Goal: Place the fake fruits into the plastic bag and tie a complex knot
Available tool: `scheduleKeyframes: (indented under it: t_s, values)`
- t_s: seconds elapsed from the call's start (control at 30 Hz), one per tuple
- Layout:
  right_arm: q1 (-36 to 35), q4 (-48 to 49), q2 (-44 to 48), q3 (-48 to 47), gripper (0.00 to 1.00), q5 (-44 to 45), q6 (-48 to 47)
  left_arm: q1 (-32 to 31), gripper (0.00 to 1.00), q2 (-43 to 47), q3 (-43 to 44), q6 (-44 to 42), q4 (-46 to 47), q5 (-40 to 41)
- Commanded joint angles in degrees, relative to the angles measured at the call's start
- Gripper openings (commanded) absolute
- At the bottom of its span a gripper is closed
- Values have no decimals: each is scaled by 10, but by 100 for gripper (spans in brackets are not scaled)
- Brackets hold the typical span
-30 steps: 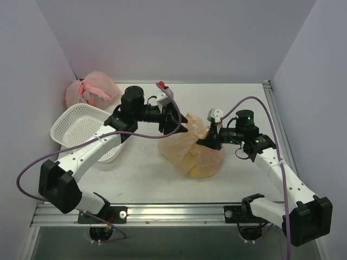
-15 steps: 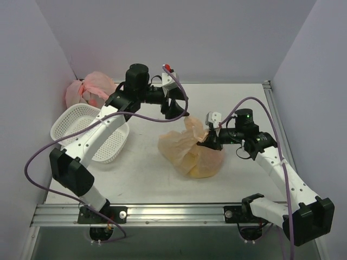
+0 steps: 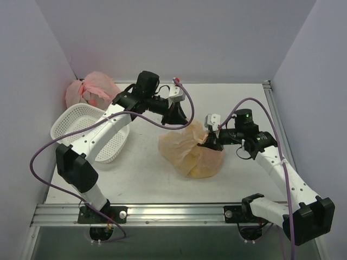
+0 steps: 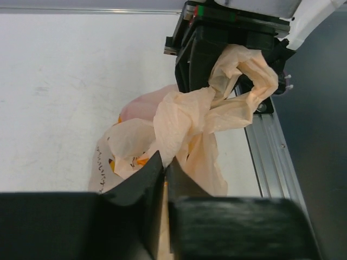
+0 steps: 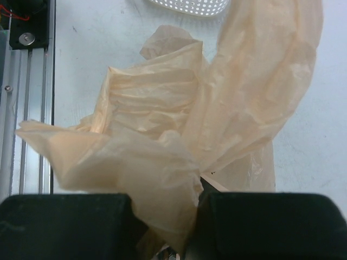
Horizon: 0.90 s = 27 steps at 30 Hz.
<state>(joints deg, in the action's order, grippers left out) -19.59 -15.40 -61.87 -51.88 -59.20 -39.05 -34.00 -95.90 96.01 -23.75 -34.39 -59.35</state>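
The plastic bag (image 3: 191, 156), thin pale orange with printed text, lies bulging at mid-table. Its neck is drawn up into twisted strands. My left gripper (image 3: 179, 119) reaches in from the far left, and in the left wrist view its jaws (image 4: 164, 160) are shut on a fold of the bag's film (image 4: 179, 116). My right gripper (image 3: 209, 142) is shut on another gathered strand, which spills out between its fingers (image 5: 198, 187). The fake fruits are hidden inside the bag; only yellowish patches (image 3: 205, 169) show through the film.
A white mesh basket (image 3: 81, 127) stands at the left, under the left arm. A plain pink tied bag (image 3: 93, 89) sits in the far left corner. An aluminium rail (image 3: 173, 211) runs along the near edge, and walls close in both sides.
My left gripper has moved down a little at the bag's neck and closed from half open on the film. The right gripper has kept its hold in place.
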Motion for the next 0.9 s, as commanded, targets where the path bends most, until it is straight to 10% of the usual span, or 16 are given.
scheduleKeyframes:
  t_s: [0.0,0.33,0.57,0.87]
  values:
    - [-4,-5,-7,-24,0,7,-1,-2,7,-1,58,-15,-25,-24]
    - [0,54,-25,-5,0,47,291,25,0,79,60,50,8,15]
    - [67,148,-52,27,0,30,609,9,0,212,-144,70,72,54]
    - [55,338,-52,88,0,79,911,-157,0,244,-300,33,104,243]
